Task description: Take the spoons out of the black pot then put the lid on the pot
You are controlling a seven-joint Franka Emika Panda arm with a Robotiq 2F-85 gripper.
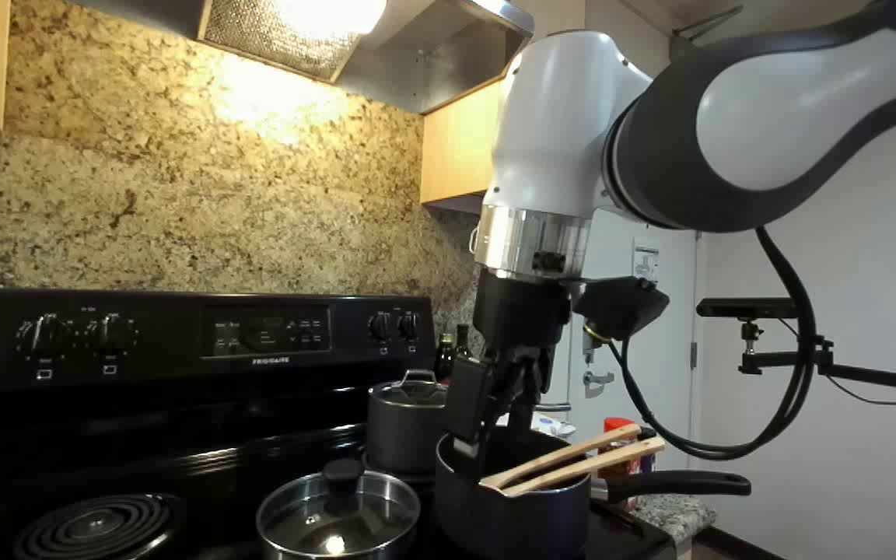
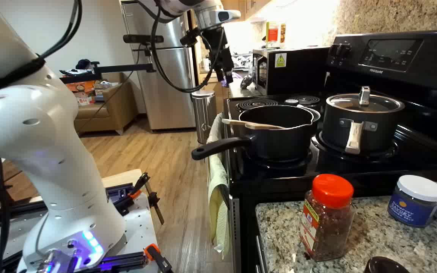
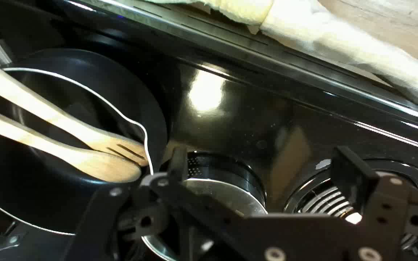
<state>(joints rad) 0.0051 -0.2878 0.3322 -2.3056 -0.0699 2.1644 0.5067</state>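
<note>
Two light-brown wooden spoons lie across the mouth of the black pot [image 1: 510, 517]; the nearer one [image 1: 588, 467] and the slotted one [image 3: 67, 121] show clearly. In the wrist view their broad ends are at the pot's pouring lip. The black pot [image 2: 279, 146] has its long handle toward the counter. The glass lid [image 1: 339, 505] with steel rim and black knob lies beside the pot on the stove; what is under it is unclear. In the wrist view the lid [image 3: 227, 195] is partly hidden by the gripper. My gripper [image 3: 266, 168] is open and empty, raised above the stove.
A dark grey lidded pot [image 2: 359, 129] stands on the rear burner beside the black pot. A bare coil burner [image 1: 98, 525] lies past the lid. The range hood [image 1: 432, 70] hangs overhead. A red-capped jar [image 2: 328, 216] stands on the counter. A towel [image 2: 218, 189] hangs at the stove front.
</note>
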